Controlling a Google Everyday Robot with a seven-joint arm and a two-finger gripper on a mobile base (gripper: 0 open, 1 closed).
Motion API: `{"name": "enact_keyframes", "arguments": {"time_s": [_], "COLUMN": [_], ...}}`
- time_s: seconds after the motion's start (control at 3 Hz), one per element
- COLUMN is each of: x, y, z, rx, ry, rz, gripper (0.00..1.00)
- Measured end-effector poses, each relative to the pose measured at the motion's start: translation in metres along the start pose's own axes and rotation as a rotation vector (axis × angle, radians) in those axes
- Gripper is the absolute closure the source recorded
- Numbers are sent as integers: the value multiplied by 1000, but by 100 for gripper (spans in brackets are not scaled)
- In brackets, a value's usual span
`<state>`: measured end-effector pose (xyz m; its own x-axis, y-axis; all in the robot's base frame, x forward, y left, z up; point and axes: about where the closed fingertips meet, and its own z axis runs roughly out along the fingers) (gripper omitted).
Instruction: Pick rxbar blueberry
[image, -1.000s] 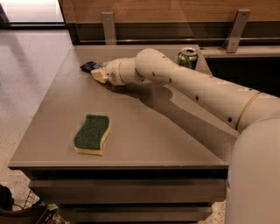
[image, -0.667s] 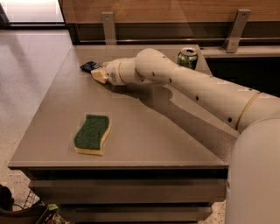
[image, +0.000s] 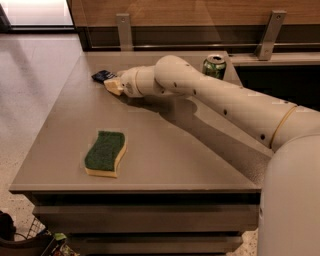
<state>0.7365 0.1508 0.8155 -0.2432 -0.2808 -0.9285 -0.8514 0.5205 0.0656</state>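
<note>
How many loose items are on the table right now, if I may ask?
3: the rxbar blueberry far left, just beyond the gripper; the sponge near the front; the green can far right. The arm may hide more.

Cream arm (image: 235, 102) — tan pincer (image: 112, 86), upper left.

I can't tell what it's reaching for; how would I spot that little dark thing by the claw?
On the grey table, follow the white arm to its claw near the far left corner. The rxbar blueberry lies just past the claw: a small flat navy bar, darker and thinner than the green-and-yellow sponge in front, unlike the round green can.
</note>
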Motion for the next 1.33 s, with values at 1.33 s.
{"name": "enact_keyframes", "arguments": {"time_s": [1.33], "x": [0], "y": [0], "z": [0], "rx": [0], "ry": [0], "rz": [-1], "gripper": [100]}}
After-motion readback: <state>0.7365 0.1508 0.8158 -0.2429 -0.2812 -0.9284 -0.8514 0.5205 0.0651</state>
